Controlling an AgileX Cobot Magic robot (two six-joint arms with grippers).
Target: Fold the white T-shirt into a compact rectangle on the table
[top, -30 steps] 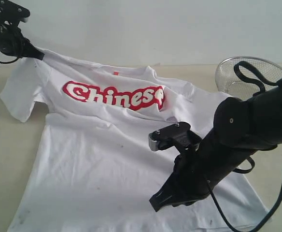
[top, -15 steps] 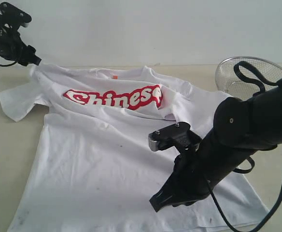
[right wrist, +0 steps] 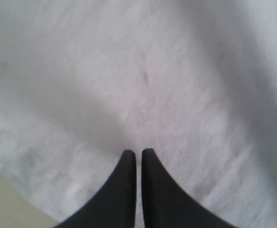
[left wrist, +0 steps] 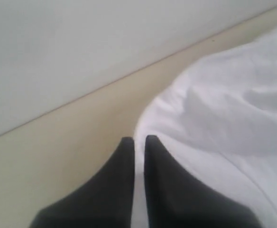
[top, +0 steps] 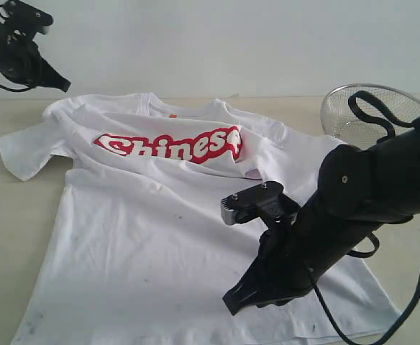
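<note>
The white T-shirt (top: 145,215) lies face up on the table (top: 1,215), its red-outlined lettering (top: 170,146) creased near the right end. My left gripper (top: 62,85) hangs shut and empty just above and beyond the shirt's far left shoulder, not touching it. In the left wrist view its tips (left wrist: 138,138) sit close together over the shirt's edge (left wrist: 233,109) and the table (left wrist: 58,152). My right gripper (top: 230,300) is shut with nothing in it, low over the shirt's lower right part. The right wrist view has its tips (right wrist: 138,152) over plain white cloth (right wrist: 129,71).
A round wire-mesh basket (top: 343,108) stands at the back right behind the right arm (top: 368,194). A pale wall (top: 231,43) rises behind the table's far edge. Bare table shows left of the shirt and along the far edge.
The left gripper has let go of the shirt's far left shoulder, which dropped flat onto the table. That gripper shifted a little sideways and stands shut. The right arm has not moved.
</note>
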